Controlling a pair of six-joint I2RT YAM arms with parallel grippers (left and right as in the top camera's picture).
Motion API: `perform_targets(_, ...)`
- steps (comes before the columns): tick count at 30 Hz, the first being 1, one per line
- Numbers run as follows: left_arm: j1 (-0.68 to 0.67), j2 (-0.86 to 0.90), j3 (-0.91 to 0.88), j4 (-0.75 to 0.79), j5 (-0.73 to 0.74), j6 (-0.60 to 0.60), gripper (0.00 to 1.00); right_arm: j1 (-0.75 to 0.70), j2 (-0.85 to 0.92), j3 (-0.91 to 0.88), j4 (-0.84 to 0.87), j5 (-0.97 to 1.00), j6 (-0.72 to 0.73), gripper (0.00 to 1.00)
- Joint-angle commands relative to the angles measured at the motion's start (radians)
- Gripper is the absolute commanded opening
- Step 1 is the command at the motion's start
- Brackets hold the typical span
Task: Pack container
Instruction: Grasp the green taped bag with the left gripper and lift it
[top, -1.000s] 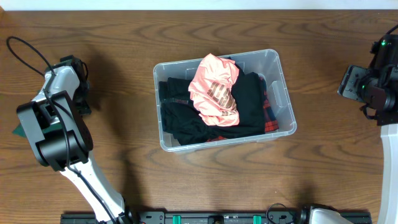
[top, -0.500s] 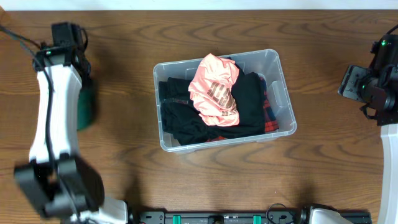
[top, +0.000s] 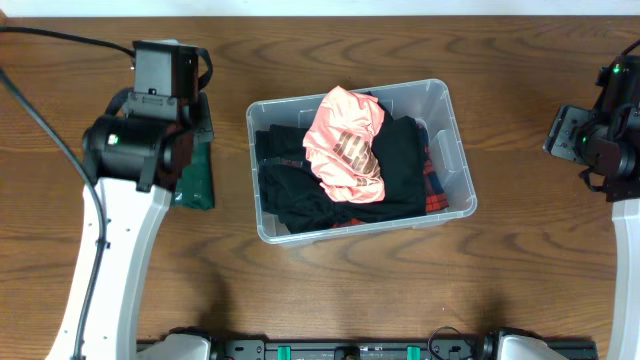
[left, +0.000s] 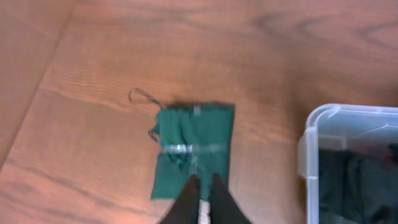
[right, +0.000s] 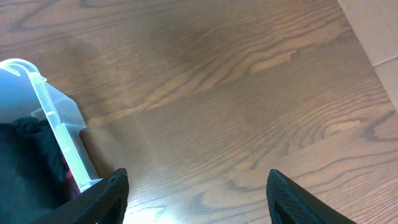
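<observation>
Green cloth (top: 200, 185) flat on table by closed left gripper (left: 203, 184) (a pinch cannot be told), left of overhead frame | container (top: 452, 150) mid-frame, just right of it, long axis left-right | right gripper (right: 198, 188) open, empty, farther off.

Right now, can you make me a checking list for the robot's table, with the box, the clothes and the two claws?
Surface: brown wooden table; no spills seen.
Job's things: clear plastic box mid-table, upright, no lid on. A pink top lies over black clothes, with a red checked cloth at the right side.
Clutter: green cloth flat on the table, left of the box and outside it.
Grippers: left gripper shut, by the green cloth's edge; a pinch cannot be told. Right gripper open and empty, beside the box's right end.
Cables: black cable curves in to the left arm.
Surroundings: black rail along the table's front edge.
</observation>
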Motion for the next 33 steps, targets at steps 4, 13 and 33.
perform_targets(4,0.045,0.225,-0.046,-0.014,-0.002,-0.085,0.36,-0.004,0.001,0.000,-0.001,0.014,-0.008,0.69)
perform_targets(13,0.088,0.568,-0.046,0.006,0.003,-0.101,0.41,-0.004,0.001,0.000,-0.002,0.014,-0.008,0.69)
perform_targets(33,0.151,0.766,-0.047,0.072,0.126,-0.084,0.68,-0.004,0.001,0.000,0.000,0.014,-0.008,0.70)
